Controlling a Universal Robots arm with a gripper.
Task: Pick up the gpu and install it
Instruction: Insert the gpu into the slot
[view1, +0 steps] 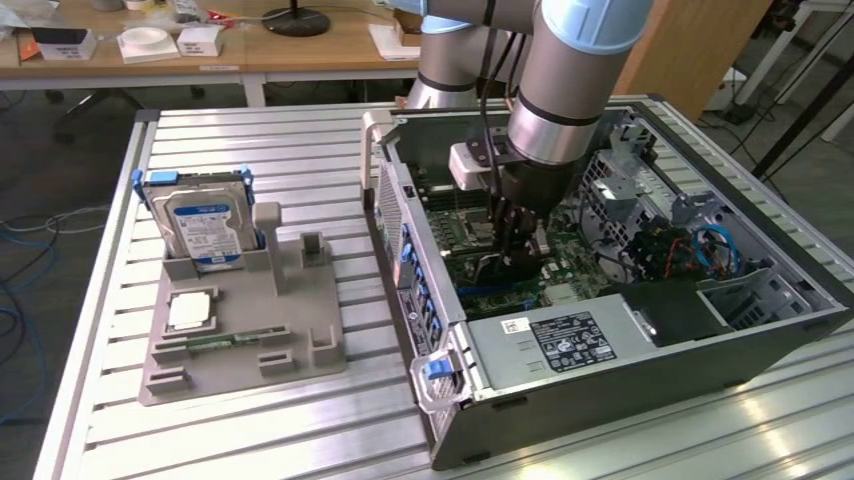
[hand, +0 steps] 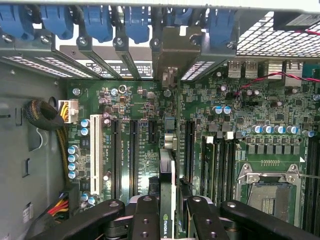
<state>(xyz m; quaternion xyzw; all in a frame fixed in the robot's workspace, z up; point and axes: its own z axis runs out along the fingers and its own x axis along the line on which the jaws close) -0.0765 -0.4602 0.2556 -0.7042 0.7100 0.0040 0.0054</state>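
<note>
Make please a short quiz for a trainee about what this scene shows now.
1. True or false: the gpu lies on the grey holder outside the computer case.
2. What stands in the grey holder? A) a hard drive with a blue label B) a fan C) a keyboard
3. Fill in: the fingers grip the gpu edge-on above the ___.
Key: 1 false, it is held inside the case; 2 A; 3 motherboard.
</note>
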